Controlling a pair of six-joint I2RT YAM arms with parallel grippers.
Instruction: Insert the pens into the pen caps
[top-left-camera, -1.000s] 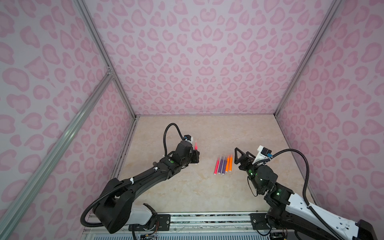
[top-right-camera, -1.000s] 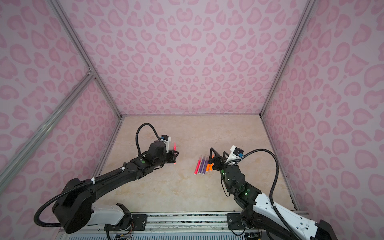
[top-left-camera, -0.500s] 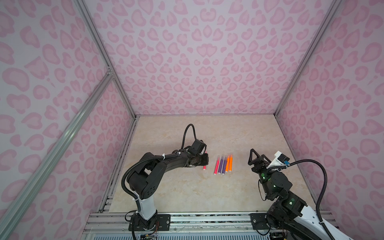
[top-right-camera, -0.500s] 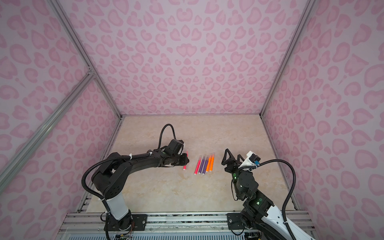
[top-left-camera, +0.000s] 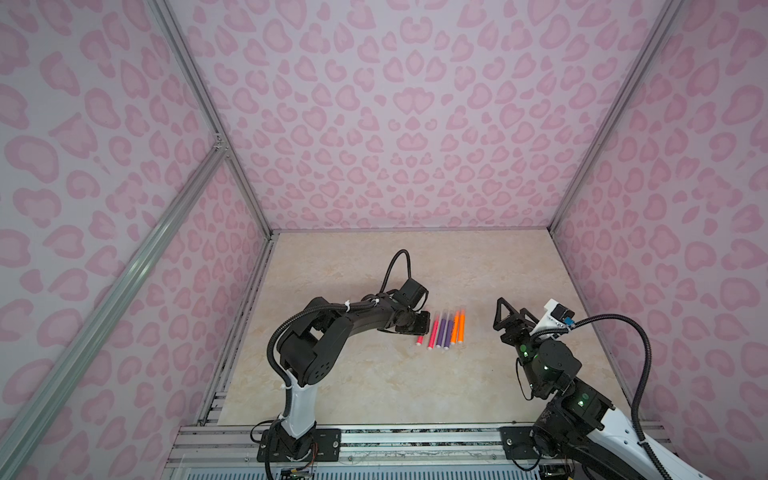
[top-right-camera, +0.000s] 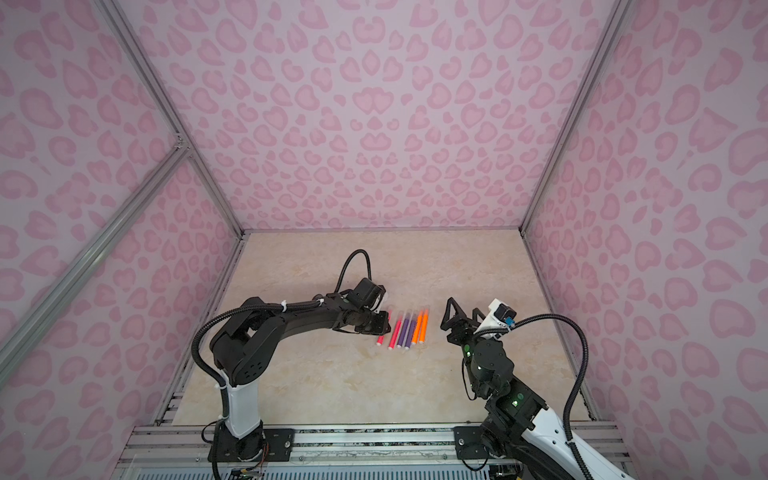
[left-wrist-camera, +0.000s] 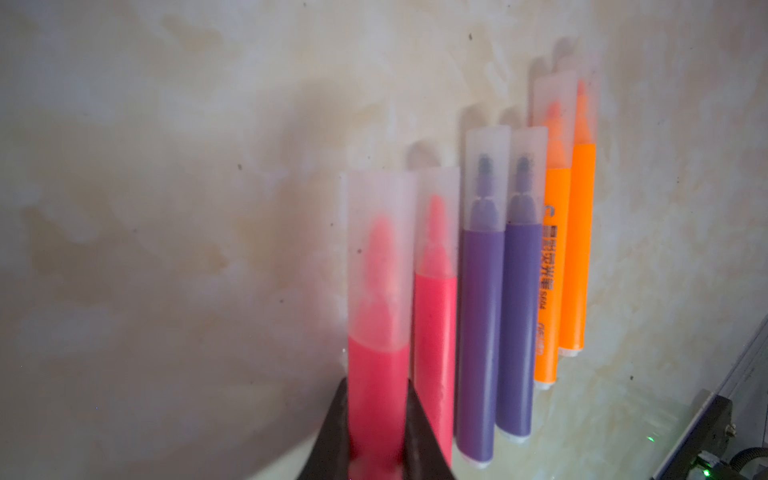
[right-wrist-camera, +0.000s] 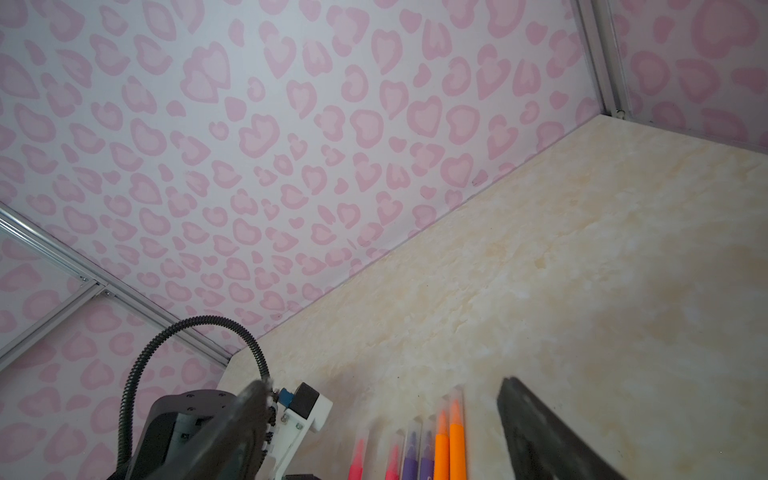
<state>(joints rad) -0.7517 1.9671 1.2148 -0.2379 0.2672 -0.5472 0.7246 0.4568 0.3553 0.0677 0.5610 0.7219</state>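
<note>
Left wrist view: the left jaws are clamped tight on the barrel of a pink-red pen (left-wrist-camera: 376, 365), one dark finger (left-wrist-camera: 336, 415) on either side of it. A frosted clear cap (left-wrist-camera: 380, 249) already covers its pointed tip. A second ago this pen was held up well away from the other pens. Now the left jaws have brought it down to the end of the row, just beside the second pink-red pen (left-wrist-camera: 434, 332). The held pen is blurred this close, so I cannot tell whether it touches its neighbour or the desk (left-wrist-camera: 145, 249).

Beyond the left jaws the row runs on with two purple pens (left-wrist-camera: 478, 332), then two orange pens (left-wrist-camera: 552, 270). They lie side by side, each tip under its own clear cap, with white plugs at the other ends.

In both top views the five lying pens (top-left-camera: 444, 330) (top-right-camera: 405, 330) sit between the two sets of jaws, next to the left ones and well apart from the right ones. The right jaws have pulled back from the row since a second ago. They stand wide open with nothing between the fingers (right-wrist-camera: 540, 432).
</note>
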